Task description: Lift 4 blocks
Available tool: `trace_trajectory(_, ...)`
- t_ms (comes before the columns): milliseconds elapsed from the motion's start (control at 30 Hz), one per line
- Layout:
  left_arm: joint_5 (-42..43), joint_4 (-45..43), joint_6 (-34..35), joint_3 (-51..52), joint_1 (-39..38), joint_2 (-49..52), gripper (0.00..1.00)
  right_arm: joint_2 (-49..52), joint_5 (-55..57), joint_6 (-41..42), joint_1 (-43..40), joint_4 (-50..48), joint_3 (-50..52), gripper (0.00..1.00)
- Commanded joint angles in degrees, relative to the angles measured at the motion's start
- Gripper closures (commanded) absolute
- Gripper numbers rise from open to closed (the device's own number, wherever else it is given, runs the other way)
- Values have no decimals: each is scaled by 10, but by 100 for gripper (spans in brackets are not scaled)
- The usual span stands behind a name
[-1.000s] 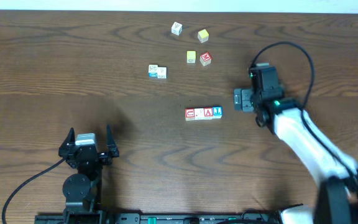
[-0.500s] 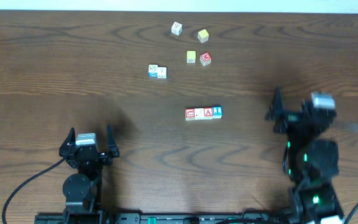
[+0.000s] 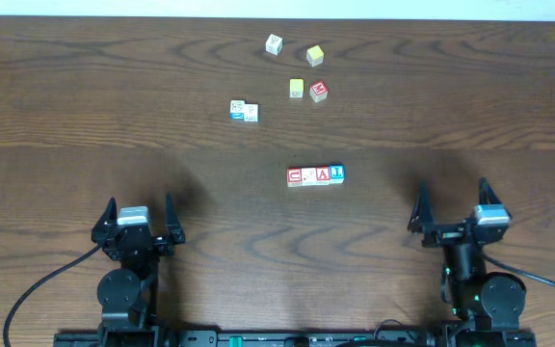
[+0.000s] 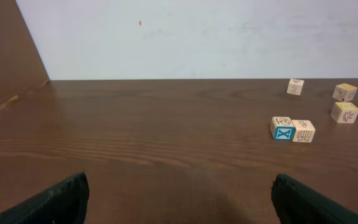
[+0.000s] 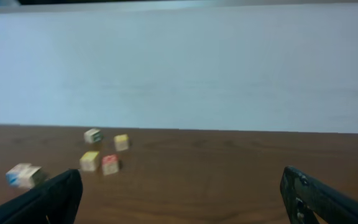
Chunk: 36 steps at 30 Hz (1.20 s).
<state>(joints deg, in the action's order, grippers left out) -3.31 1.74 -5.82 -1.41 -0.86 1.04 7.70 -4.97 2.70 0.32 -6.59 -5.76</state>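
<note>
Four blocks (image 3: pixel 315 174) unmoved, right gripper (image 3: pixel 451 193) pulled back

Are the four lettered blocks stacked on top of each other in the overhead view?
No, the four lettered blocks lie side by side in one row on the table.

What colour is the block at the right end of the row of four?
Blue and white; the end block shows best in the overhead view.
</note>
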Motion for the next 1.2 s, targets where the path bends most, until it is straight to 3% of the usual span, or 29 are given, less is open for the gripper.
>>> trace_trajectory(0, -1, 22, 1, 12, -1, 0, 6, -33, -41, -13, -8, 15, 19, 1)
trace_trajectory(233, -1, 22, 1, 12, -1, 0, 6, -74, -35, 3, -7, 15, 55, 1)
trace_trajectory(433, -1, 22, 1, 12, -1, 0, 6, -74, 29, 80, -4, 45, 55, 1)
trace_trajectory(667, -1, 22, 1, 12, -1, 0, 6, -74, 34, 39, 16, 111, 55, 1)
trace_trajectory(1167, -1, 23, 1, 12, -1, 0, 6, -74, 34, 17, 7, 111, 55, 1)
